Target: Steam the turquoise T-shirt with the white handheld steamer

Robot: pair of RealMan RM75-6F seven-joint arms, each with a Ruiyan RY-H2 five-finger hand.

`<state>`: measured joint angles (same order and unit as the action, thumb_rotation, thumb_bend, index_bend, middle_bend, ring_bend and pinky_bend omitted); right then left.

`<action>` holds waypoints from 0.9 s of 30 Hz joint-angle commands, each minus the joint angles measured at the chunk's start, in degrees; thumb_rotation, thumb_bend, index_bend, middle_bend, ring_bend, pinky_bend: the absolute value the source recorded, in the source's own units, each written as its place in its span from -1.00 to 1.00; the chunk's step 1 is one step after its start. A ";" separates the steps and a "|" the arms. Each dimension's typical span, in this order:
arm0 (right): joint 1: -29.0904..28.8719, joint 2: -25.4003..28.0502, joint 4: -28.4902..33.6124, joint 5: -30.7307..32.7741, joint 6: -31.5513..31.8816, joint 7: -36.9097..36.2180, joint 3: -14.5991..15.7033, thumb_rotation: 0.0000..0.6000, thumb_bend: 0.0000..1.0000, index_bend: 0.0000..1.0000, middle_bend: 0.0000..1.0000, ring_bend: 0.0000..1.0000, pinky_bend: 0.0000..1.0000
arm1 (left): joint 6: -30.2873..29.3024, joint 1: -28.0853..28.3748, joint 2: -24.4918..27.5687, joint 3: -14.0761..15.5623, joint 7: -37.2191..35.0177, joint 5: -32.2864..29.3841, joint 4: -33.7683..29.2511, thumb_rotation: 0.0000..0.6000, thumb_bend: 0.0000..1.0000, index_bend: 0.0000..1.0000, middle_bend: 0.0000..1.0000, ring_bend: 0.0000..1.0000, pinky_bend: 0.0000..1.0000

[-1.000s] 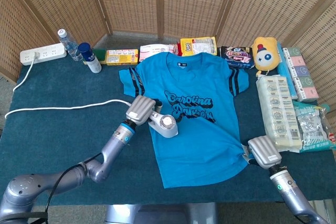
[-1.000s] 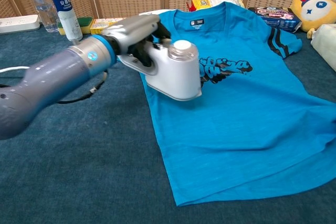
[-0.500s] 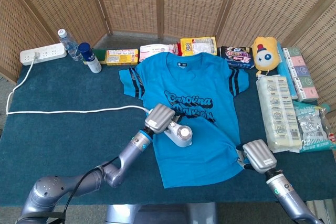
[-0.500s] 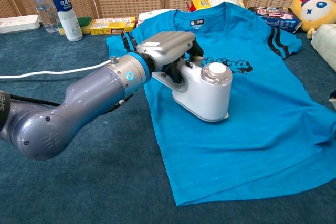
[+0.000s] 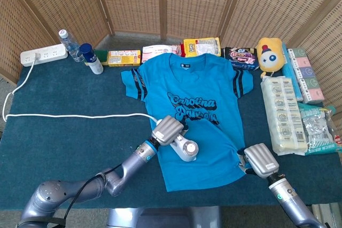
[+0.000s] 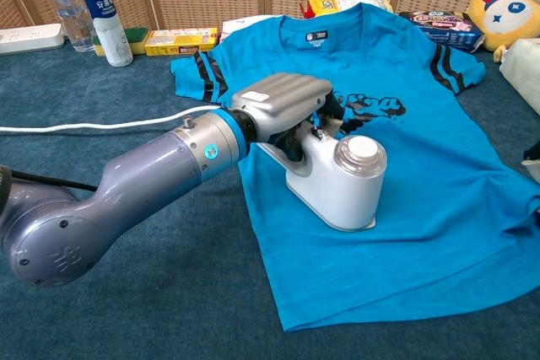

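The turquoise T-shirt [image 5: 200, 113] lies flat in the middle of the blue table, with its collar at the far side. My left hand [image 5: 167, 130] grips the handle of the white handheld steamer [image 5: 186, 148]. The steamer [image 6: 342, 183] rests on the shirt's lower left part, below the black print, under the left hand [image 6: 283, 103]. Its white cord [image 5: 80, 115] trails left across the table. My right hand [image 5: 258, 159] sits at the shirt's near right hem, its dark fingers pinching the bunched edge. The chest view shows only a dark sliver of the right hand [image 6: 532, 154] at its right border.
A white power strip [image 5: 43, 55] and two bottles [image 5: 80, 50] stand at the back left. Snack packs [image 5: 201, 46] line the back edge, beside a yellow plush toy [image 5: 270, 53]. Wrapped packages [image 5: 283, 113] fill the right side. Wicker screens close off the back.
My left hand has slid the steamer down and to the right over the shirt, toward its near hem. My right hand has shifted slightly left, taking the hem with it.
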<state>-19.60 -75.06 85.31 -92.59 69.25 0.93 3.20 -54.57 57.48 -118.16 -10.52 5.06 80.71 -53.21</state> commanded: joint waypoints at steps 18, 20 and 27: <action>0.32 0.30 -0.32 0.55 0.09 -0.81 -0.15 1.00 -0.20 0.48 0.38 0.48 0.75 | 0.06 -0.84 0.03 -0.02 0.55 0.68 3.42 1.00 -0.19 0.49 0.64 0.52 0.68; 0.28 0.33 -0.39 0.59 -0.02 -0.94 -0.15 1.00 -0.20 0.48 0.38 0.48 0.75 | 0.14 -0.79 -0.26 -0.33 0.50 0.42 4.93 1.00 -0.19 0.49 0.64 0.52 0.68; 0.13 0.15 -0.66 0.76 -0.35 -1.24 -0.29 1.00 -0.20 0.48 0.38 0.48 0.75 | 0.98 -0.93 -1.17 -2.07 -0.02 -1.72 9.96 1.00 -0.20 0.49 0.64 0.52 0.68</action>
<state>-19.46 -74.90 84.66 -91.83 68.90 -0.32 2.91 -53.85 56.58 -119.06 -12.12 5.16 79.52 -43.98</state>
